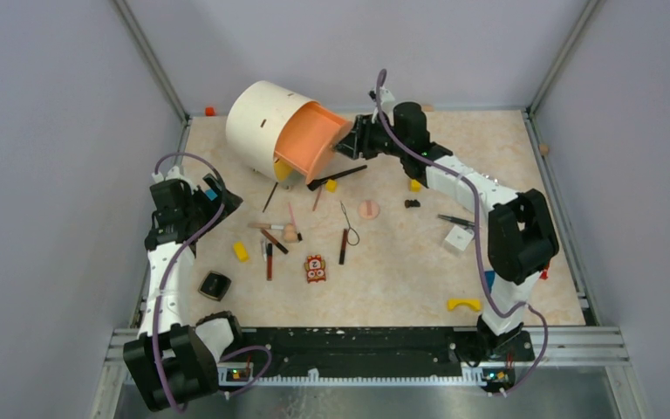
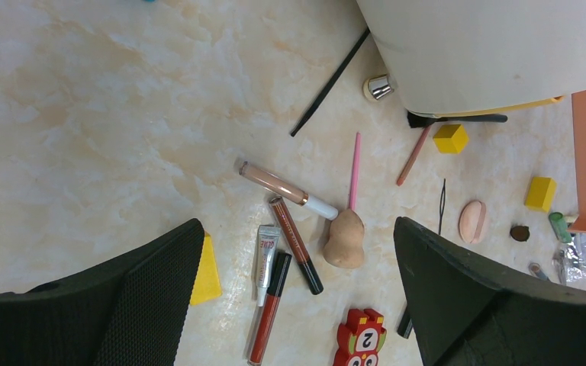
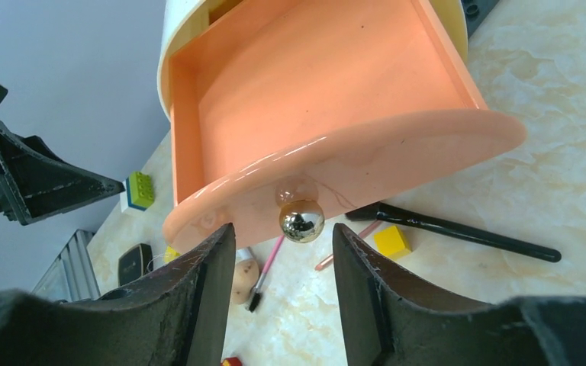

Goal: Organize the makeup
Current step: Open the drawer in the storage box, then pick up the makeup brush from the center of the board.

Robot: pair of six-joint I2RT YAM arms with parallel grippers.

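Right, up by the far edge of the bench (image 1: 419, 288): right tool (image 3: 282, 236) level with the shiny ball knob (image 3: 301, 219) on the orange drawer (image 3: 313, 84). Jaws half parted, one either side of that knob, a gap showing on both sides, nothing gripped. Drawer standing out of the white round cabinet (image 1: 257, 118), which lies on its side toward the far left corner.

Over at the left edge now: left tool (image 2: 294, 229) spread wide, holding nothing, hanging above the makeup (image 1: 288, 236) scattered left of the bench's middle.

Down in that scatter:
- clear gloss tube (image 2: 282, 185) with a white cap, lying slanted
- brown pencil (image 2: 296, 245) just beside it
- small squeeze tube (image 2: 265, 252) and red stick (image 2: 268, 320) side by side, toward the near edge
- tan egg-shaped sponge (image 2: 344, 240), with the pink-handled brush (image 2: 355, 171) running from its top toward the cabinet
- thin black stick (image 2: 330, 82) slanting up to the cabinet's foot

Further toward the middle: peach round puff (image 2: 472, 221), flat on the bench, with the black wire-loop tool (image 2: 442, 204) near it.

Under the drawer front: long black brush (image 3: 458, 231) flat on the bench, yellow block (image 3: 391, 241) just beside it. On the near side of the scatter, the orange-red toy figure (image 1: 316, 269), apart from the sticks.
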